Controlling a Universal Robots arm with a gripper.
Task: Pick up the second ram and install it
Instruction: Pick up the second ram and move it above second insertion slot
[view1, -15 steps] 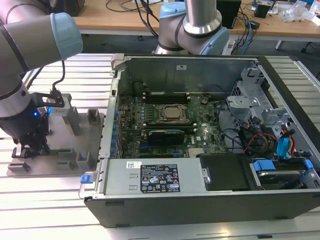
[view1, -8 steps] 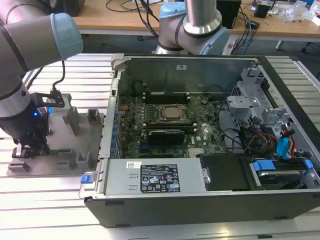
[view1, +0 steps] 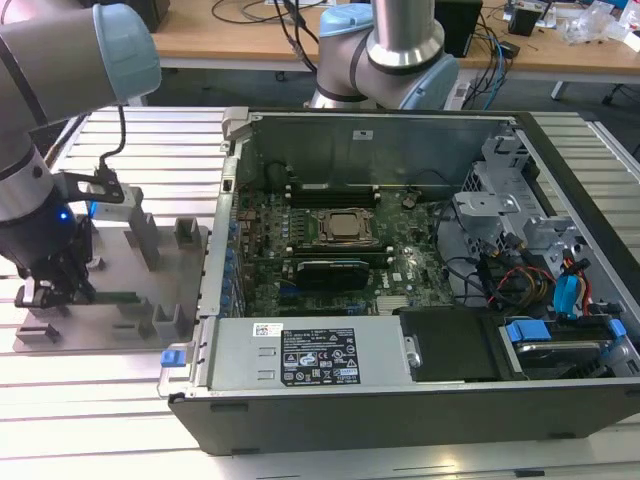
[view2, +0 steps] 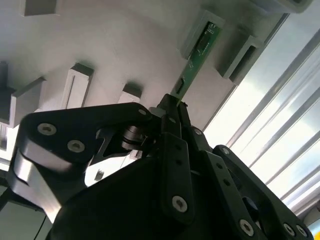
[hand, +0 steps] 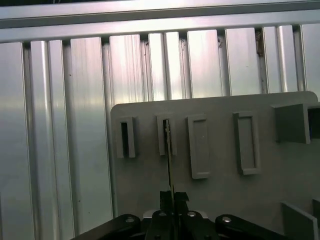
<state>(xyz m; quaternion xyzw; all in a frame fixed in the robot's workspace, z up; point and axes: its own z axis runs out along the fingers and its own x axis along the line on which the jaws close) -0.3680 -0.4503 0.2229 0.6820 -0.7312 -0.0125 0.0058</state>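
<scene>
On the ribbed aluminium table (view1: 160, 170) sits an open black computer case (view1: 400, 420), its green motherboard (view1: 420, 262) and square silver processor socket (view1: 345, 228) laid bare (a silver power supply box (view1: 300, 355) lines the near wall), beside a flat grey fixture plate (view1: 185, 285) with upright blocks.

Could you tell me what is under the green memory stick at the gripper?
Under the long green memory stick lies the flat grey fixture plate; its far end sits in a grey slotted block. Its near end is covered by the black gripper.
</scene>
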